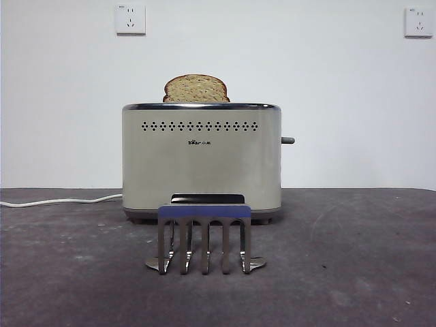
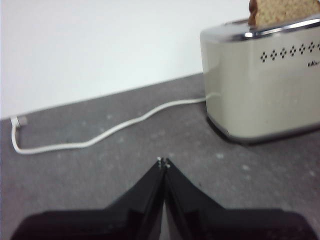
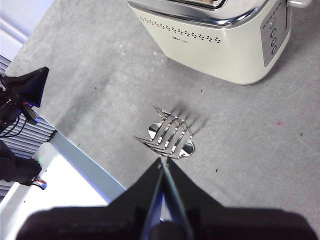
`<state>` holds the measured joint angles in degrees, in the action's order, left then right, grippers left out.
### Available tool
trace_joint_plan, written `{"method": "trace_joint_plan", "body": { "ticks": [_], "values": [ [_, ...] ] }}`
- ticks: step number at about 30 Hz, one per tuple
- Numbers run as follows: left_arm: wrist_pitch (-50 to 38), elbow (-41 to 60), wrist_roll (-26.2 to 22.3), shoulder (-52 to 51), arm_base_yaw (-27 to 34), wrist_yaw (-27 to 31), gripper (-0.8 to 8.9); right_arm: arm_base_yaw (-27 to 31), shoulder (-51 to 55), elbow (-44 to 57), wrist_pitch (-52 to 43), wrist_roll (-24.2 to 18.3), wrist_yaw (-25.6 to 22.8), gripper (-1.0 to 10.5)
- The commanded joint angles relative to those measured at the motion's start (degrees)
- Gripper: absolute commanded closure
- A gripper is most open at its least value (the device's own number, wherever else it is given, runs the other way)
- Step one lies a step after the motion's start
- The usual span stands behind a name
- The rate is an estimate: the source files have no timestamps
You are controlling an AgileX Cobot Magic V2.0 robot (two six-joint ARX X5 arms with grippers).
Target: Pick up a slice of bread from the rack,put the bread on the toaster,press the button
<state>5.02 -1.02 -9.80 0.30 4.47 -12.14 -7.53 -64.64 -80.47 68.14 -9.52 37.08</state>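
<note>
Wholemeal slice of bread [image 1: 196, 89], tan crumb and dark crust, standing upright in slot of boxy cream-silver toaster [image 1: 201, 160], domed top proud of chrome rim. Small shiny metal rack [image 1: 204, 238] with blue-purple bar empty, just in front of toaster. Remaining step judged: press. Stubby dark grey lever button [image 1: 288, 140] projecting from one toaster end. Right gripper [image 3: 163, 161] closed, empty, high above rack; lever end toward it. Left gripper [image 2: 163, 162] closed, empty, low by white cord [image 2: 100, 135] at opposite end. Right arm judged better placed.
</note>
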Motion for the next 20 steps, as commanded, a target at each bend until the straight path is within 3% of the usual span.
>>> {"method": "trace_joint_plan", "body": {
  "ticks": [1,20],
  "values": [
    [3.1,0.9,1.6,-0.2,0.2,-0.1,8.17,0.0,-0.1,0.3,-0.1,-0.5,0.0,9.5],
    [4.3,0.8,3.2,-0.1,0.2,0.0,8.17,0.0,-0.1,0.3,-0.1,-0.5,0.0,9.5]
  ]
}}
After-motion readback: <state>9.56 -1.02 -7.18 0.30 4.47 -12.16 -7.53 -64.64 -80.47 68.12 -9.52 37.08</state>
